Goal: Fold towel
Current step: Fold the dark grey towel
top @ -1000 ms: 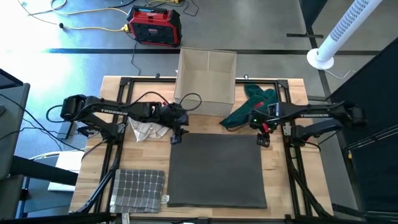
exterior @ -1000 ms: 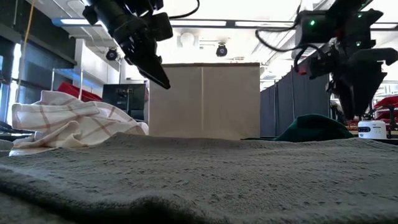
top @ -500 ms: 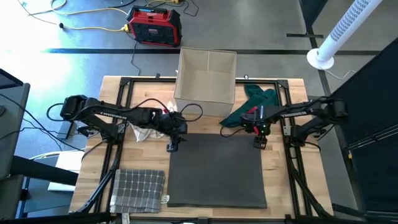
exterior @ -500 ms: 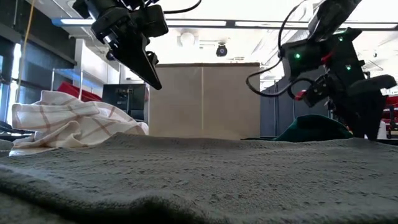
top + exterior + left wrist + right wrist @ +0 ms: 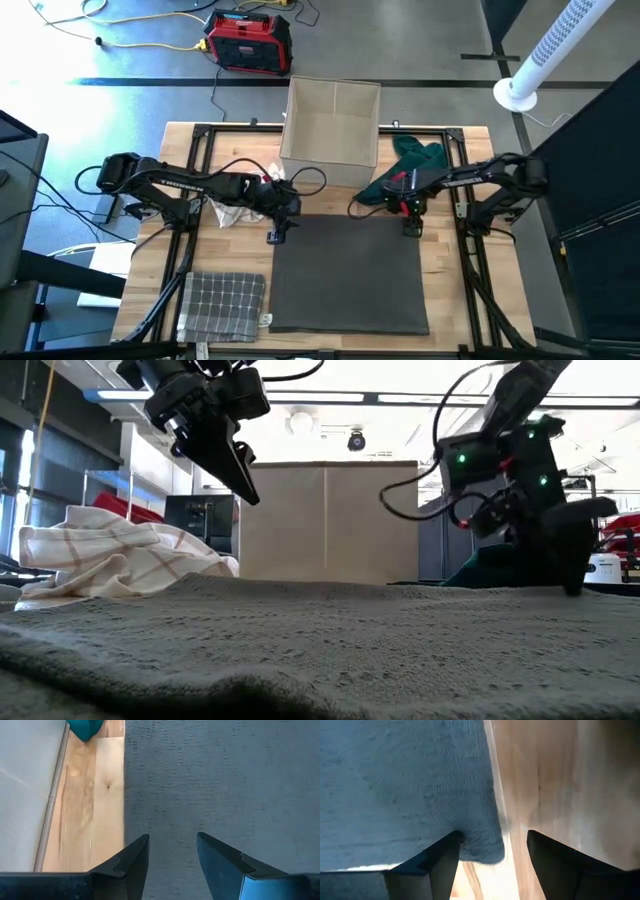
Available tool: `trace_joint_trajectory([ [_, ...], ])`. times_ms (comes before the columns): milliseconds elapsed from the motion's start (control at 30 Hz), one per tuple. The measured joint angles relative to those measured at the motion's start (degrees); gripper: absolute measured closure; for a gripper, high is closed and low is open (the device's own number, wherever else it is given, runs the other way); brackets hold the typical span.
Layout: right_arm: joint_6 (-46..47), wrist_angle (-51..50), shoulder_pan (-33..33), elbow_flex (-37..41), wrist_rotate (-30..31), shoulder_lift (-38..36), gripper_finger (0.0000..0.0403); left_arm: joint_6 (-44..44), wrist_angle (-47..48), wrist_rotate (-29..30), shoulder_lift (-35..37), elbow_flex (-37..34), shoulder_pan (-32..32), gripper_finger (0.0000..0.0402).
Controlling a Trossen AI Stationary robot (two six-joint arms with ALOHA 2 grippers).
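A tan cardboard box stands open at the far middle of the wooden table. Just right of the box lies a crumpled green cloth, and to its left a bunched white checked cloth, while a folded grey plaid cloth rests at the table's near left corner. Beyond the table, a red and black case sits on the floor with yellow cables to its left, and a white tower fan stands at the far right.
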State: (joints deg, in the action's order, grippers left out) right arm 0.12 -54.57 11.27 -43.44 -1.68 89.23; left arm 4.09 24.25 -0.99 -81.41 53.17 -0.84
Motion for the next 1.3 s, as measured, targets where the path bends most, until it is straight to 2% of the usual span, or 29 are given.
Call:
trace_joint_trajectory([
  [100, 0.7, -0.2, 0.0, 0.0, 0.6, 1.7, 0.0219, 0.1, 0.0, 0.2, 0.0, 0.0, 0.0, 0.0243],
  [167, 0.9, -0.3, 0.0, -0.1, 0.8, 2.3, 0.0267, 0.0, 0.0, 0.2, 0.0, 0.0, 0.1, 0.0243],
  [267, 0.9, -0.4, 0.0, -0.1, 0.7, 2.5, 0.0362, -0.7, 0.0, 0.0, 0.0, 0.0, 0.1, 0.0243],
  [333, 1.2, -0.4, 0.0, -0.1, 0.9, 2.4, 0.0389, -0.7, 0.0, -0.6, -0.1, 0.0, 0.0, 0.0243],
  [467, 3.7, 0.1, 0.0, 0.0, 2.1, 2.2, 0.0386, 1.2, -0.1, -1.5, -1.3, 0.0, -0.4, 0.0243],
  [700, 3.9, 1.2, 0.0, 0.0, 4.4, 2.2, 0.0398, -4.0, 4.2, 7.7, -10.1, 0.1, -0.1, 0.0234],
  [867, 2.7, 1.7, 0.0, 0.0, 5.8, 2.2, 0.0399, -8.4, 10.6, 13.4, -14.5, 0.0, 2.3, 0.0223],
  [1100, 1.4, 1.7, 0.0, 0.0, 6.0, 2.2, 0.0399, -7.3, 8.8, 8.4, -15.0, 0.0, 5.5, 0.0221],
  [1300, 1.4, 1.7, 0.0, 0.0, 6.0, 2.2, 0.0399, -6.9, 8.8, 8.0, -16.5, 0.0, 7.2, 0.0233],
])
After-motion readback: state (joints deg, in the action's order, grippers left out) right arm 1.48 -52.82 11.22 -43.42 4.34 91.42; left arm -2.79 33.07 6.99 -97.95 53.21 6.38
